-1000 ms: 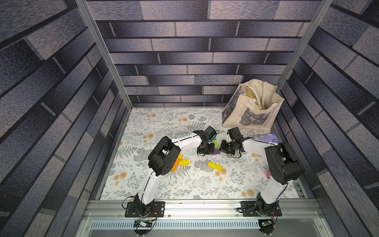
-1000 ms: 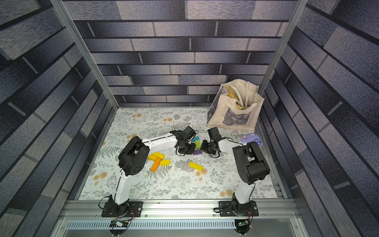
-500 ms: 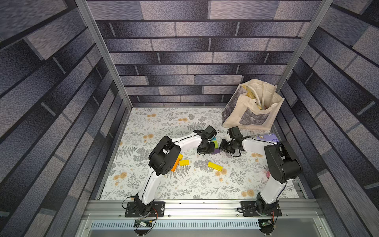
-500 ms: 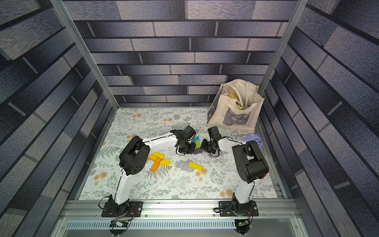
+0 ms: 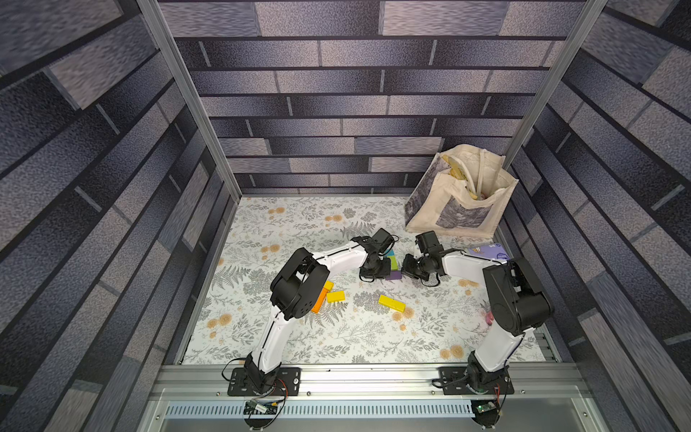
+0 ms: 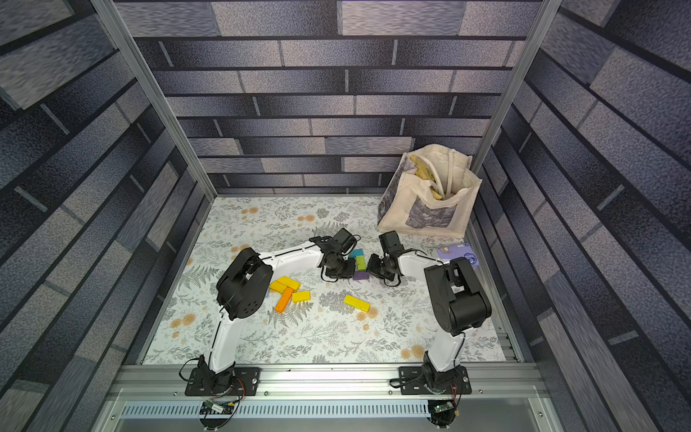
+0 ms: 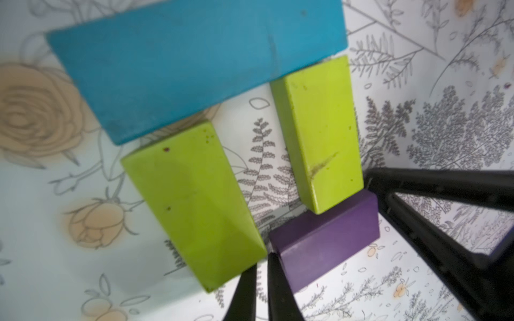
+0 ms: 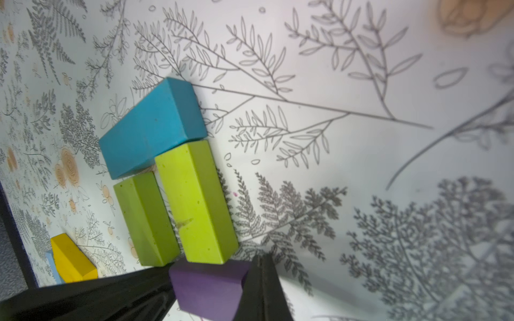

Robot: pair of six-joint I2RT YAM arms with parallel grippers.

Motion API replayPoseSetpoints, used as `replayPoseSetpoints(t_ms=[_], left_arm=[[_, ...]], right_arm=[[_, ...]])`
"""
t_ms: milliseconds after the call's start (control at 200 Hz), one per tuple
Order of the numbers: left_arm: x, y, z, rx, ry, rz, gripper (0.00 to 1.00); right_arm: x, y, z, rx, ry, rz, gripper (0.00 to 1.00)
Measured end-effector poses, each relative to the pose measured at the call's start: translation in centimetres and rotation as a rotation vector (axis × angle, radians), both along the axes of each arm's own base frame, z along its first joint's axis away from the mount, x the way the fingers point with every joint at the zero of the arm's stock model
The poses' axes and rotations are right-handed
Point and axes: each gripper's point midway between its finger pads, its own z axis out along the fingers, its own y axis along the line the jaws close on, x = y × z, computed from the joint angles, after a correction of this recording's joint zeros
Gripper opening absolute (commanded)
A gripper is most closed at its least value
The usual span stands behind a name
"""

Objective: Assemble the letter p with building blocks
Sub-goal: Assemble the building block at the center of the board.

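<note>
Floral tablecloth (image 5: 299, 224) holds a half-built P mid-table — teal block (image 7: 194, 64) at 12 o'clock, two lime green blocks (image 7: 192, 203) beneath, purple block (image 7: 325, 241) at 6 — flanked by the right gripper (image 8: 261, 266), jaws shut, and the left gripper (image 7: 262, 266), jaws barely parted and empty, apparently nudging purple flush.

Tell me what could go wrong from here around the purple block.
1. The left gripper, jaws slightly apart, sits at the seam between the purple block and the wider green block. Opening wider there could wedge them apart.
2. The shut right gripper sits against the purple block's other end. A harder push might slide the narrower green block, which it touches, away from the teal block.
</note>
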Motion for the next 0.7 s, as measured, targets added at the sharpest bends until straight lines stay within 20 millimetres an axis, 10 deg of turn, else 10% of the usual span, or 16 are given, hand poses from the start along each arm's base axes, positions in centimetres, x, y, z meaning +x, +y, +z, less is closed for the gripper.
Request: replayPoseSetpoints(t_ms=[701], left_arm=[[-1.0, 1.9, 1.8, 0.004, -0.115, 0.022, 0.11]], right_arm=[[-6.1, -2.8, 0.8, -0.037, 0.067, -0.054, 0.0]])
